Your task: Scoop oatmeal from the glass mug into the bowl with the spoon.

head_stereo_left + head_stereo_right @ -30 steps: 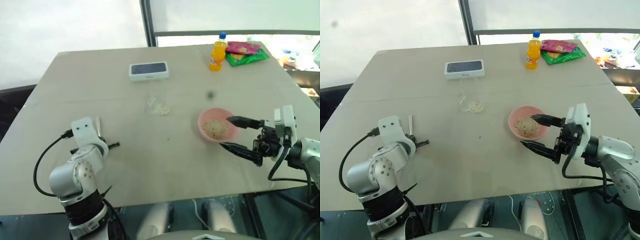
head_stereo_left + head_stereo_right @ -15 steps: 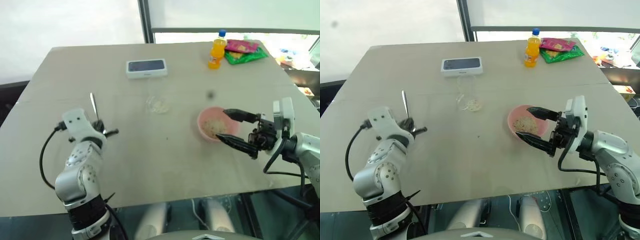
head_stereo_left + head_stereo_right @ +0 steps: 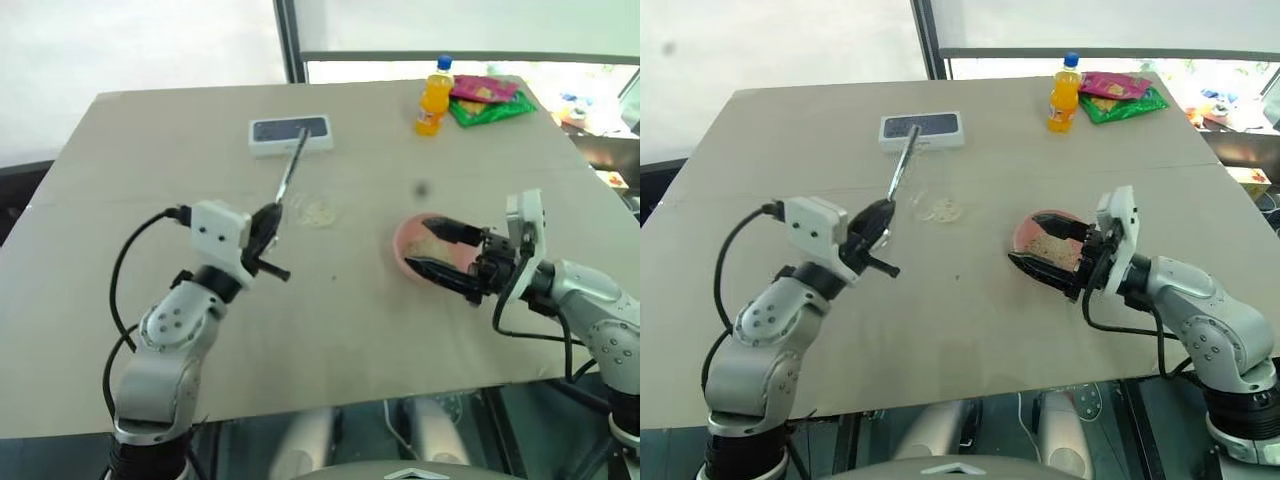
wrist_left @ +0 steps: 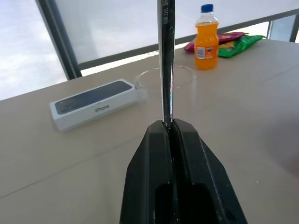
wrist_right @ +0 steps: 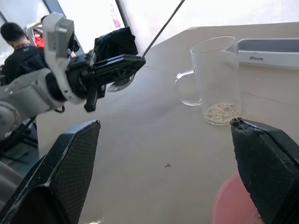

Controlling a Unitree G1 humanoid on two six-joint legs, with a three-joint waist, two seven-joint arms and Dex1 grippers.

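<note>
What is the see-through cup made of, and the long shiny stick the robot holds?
The cup looks like clear, smooth glass: the table shows right through it. The stick is a spoon, probably polished metal, since it is silvery and gleams. The left pincer grips it.

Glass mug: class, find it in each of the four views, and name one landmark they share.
Left eye view: glass mug mid-table, just nearer than the white phone box.
Right eye view: same spot.
Left wrist view: mug behind the spoon handle, beside the box.
Right wrist view: mug upright, oatmeal inside.
Shared landmark: the phone box.
</note>
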